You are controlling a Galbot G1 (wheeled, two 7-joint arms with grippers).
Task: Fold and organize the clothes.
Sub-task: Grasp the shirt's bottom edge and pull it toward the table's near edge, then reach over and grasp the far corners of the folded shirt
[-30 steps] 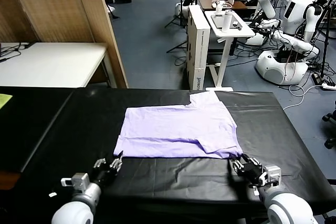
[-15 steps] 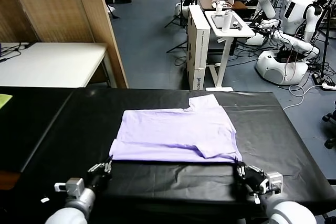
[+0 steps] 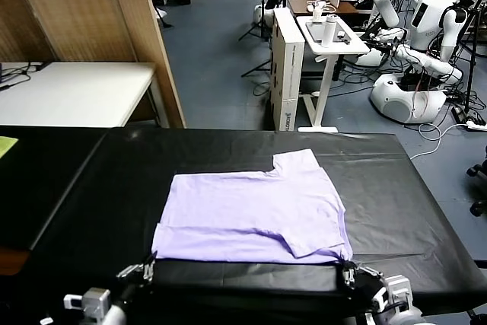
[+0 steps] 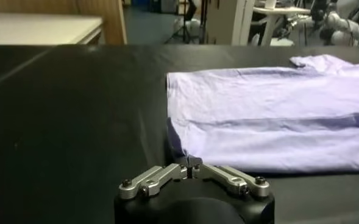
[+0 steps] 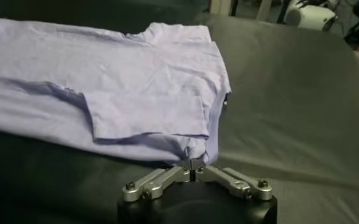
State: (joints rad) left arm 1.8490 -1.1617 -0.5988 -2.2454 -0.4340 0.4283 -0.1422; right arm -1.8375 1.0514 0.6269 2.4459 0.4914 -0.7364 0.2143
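Observation:
The light lavender T-shirt point(image 3: 255, 215) lies folded flat on the black table point(image 3: 396, 188), one sleeve folded over near its right front corner. My left gripper point(image 3: 150, 266) is starting to open at the shirt's front left corner, seen in the left wrist view point(image 4: 192, 163) where the cloth point(image 4: 270, 122) stretches away from the fingertips. My right gripper point(image 3: 346, 270) is opening at the shirt's front right corner; in the right wrist view point(image 5: 193, 164) the cloth point(image 5: 106, 79) bunches into the fingertips. Both grippers sit low at the table's near edge.
A white table point(image 3: 68, 93) and a wooden partition point(image 3: 114, 28) stand at the back left. A white cart point(image 3: 327, 36) and parked white robots point(image 3: 411, 74) stand beyond the table's far edge. Black table surface surrounds the shirt on all sides.
Both grippers have pulled back toward the near edge, dragging the shirt's front edge with them; the whole shirt has slid nearer.

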